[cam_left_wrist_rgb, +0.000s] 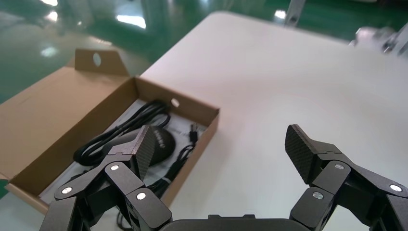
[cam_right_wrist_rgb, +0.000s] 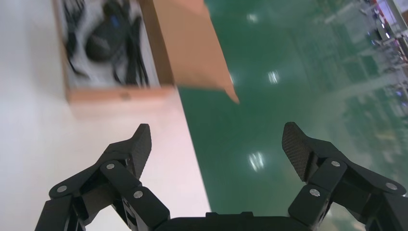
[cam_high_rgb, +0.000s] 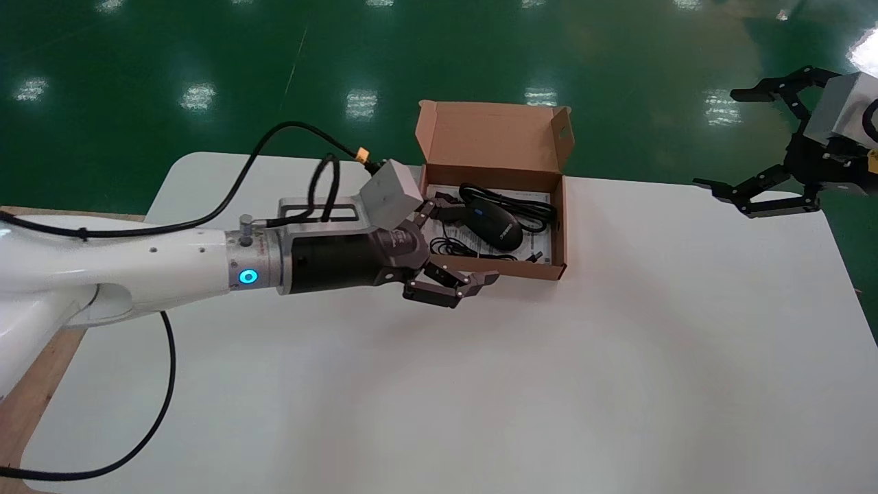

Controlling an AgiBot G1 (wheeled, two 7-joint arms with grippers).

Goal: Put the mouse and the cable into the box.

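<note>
An open cardboard box (cam_high_rgb: 495, 269) stands at the table's far middle, lid raised. Inside lie a black mouse (cam_high_rgb: 499, 226) and a black cable (cam_high_rgb: 523, 208), on a white sheet. My left gripper (cam_high_rgb: 473, 243) is open and empty at the box's left front corner. One finger reaches over the box beside the mouse; the other hangs outside the front wall. The left wrist view shows the mouse (cam_left_wrist_rgb: 162, 142), the cable (cam_left_wrist_rgb: 126, 127), the box wall (cam_left_wrist_rgb: 204, 111) and the gripper (cam_left_wrist_rgb: 221, 149). My right gripper (cam_high_rgb: 720, 139) is open, raised off the table's far right corner.
The white table (cam_high_rgb: 549, 384) stretches bare in front and to the right of the box. A green floor (cam_high_rgb: 206, 62) lies beyond its far edge. In the right wrist view the box (cam_right_wrist_rgb: 120, 94) is far off, and my right gripper (cam_right_wrist_rgb: 216, 144) hangs half over the floor.
</note>
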